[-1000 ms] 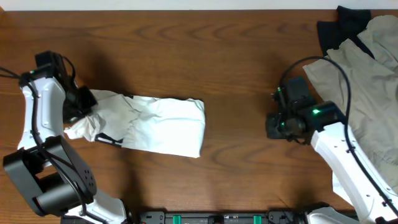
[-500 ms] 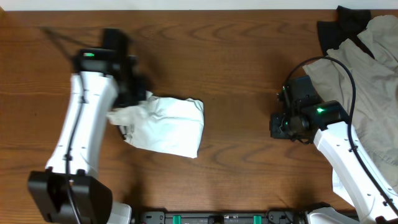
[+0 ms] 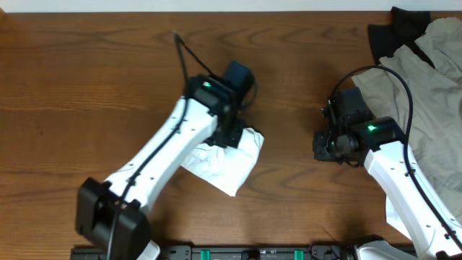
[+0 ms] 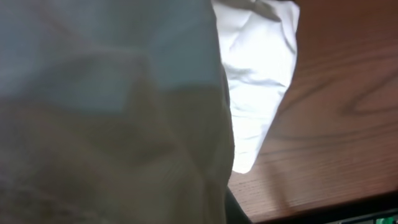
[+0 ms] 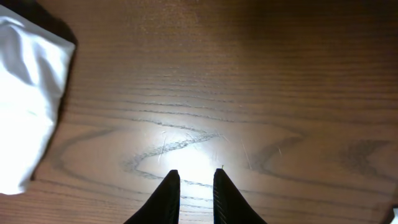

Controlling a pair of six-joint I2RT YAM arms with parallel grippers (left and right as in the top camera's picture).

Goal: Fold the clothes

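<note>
Clamping our left gripper (image 3: 232, 134) fully closed on the upper edge of the white, wrinkled cotton T-shirt (image 3: 225, 162), we are holding it near the middle of the brown wood-grain surface (image 3: 108, 79), a little toward the front edge. Our left arm is slanting across the surface from the front-left corner to that spot. The shirt is lying bunched into a compact, wedge-like heap just below the gripper, its narrow end pointing toward the front edge.

Through the left wrist camera we are seeing a shadowed sheet of the same fabric hanging right across the lens and filling most of the view. A bright, crumpled part of the shirt is resting on the wood beyond it. The cloth is hiding the gripper's fingers there.

We are holding our right gripper (image 5: 196, 175) over bare wood, well apart from the shirt. Its two dark fingers are standing a narrow gap apart with nothing between them. In the right wrist view the shirt's white edge is showing at the far left.

Our right arm is passing over a beige-grey garment (image 3: 426, 108) that is lying spread at the right end of the surface. A black garment (image 3: 393, 32) is sitting in the far right corner, touching the beige-grey one.
</note>
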